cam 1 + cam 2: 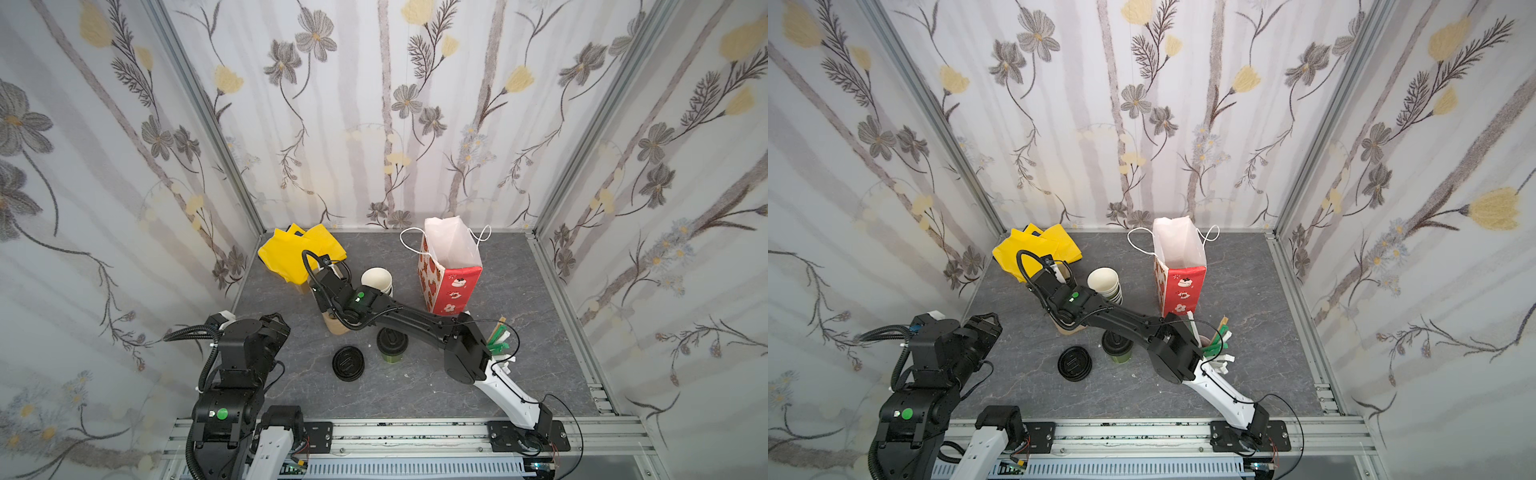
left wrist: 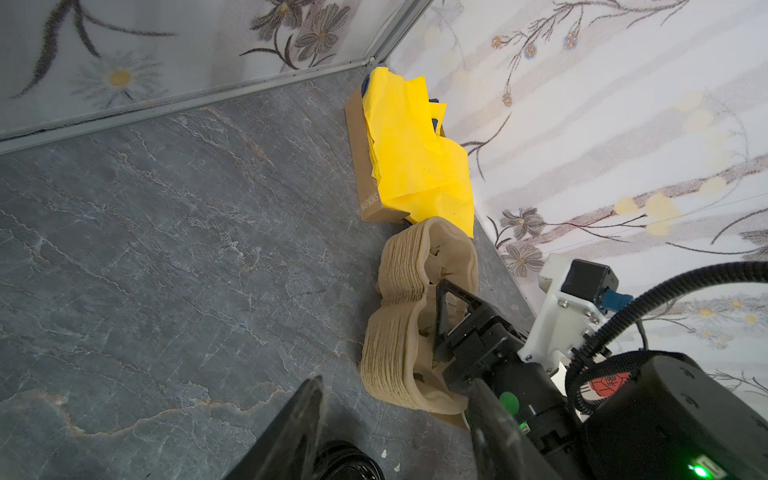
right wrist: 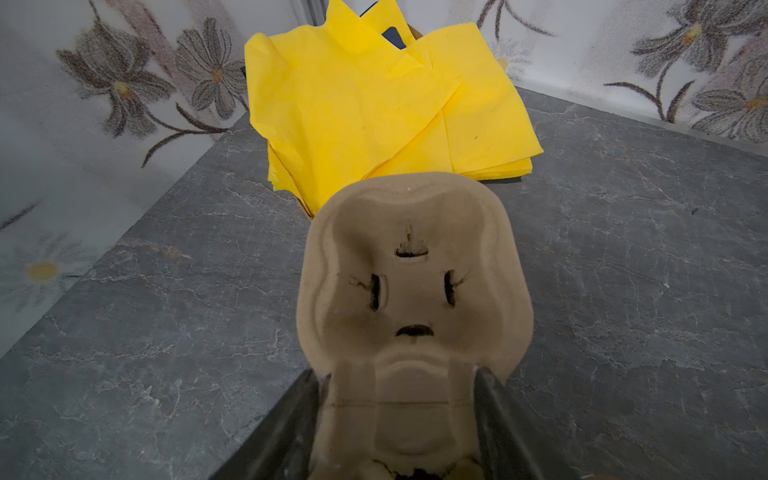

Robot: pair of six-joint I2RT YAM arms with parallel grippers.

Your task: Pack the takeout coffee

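Near desk's left-rear corner: right claw (image 3: 395, 374) astride trays (image 3: 415, 270), grip unclear; left claw (image 2: 397, 384) released, empty; coffee (image 1: 391, 347) outside bag (image 1: 453, 286).

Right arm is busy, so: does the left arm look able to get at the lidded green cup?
Doubtful from above: the right arm crosses just over the takeout coffee. From its side, past the pile of lids, the way looks free for the left gripper.

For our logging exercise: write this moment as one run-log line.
left gripper: open | right gripper: astride cup carrier | coffee cup: upright, unpacked
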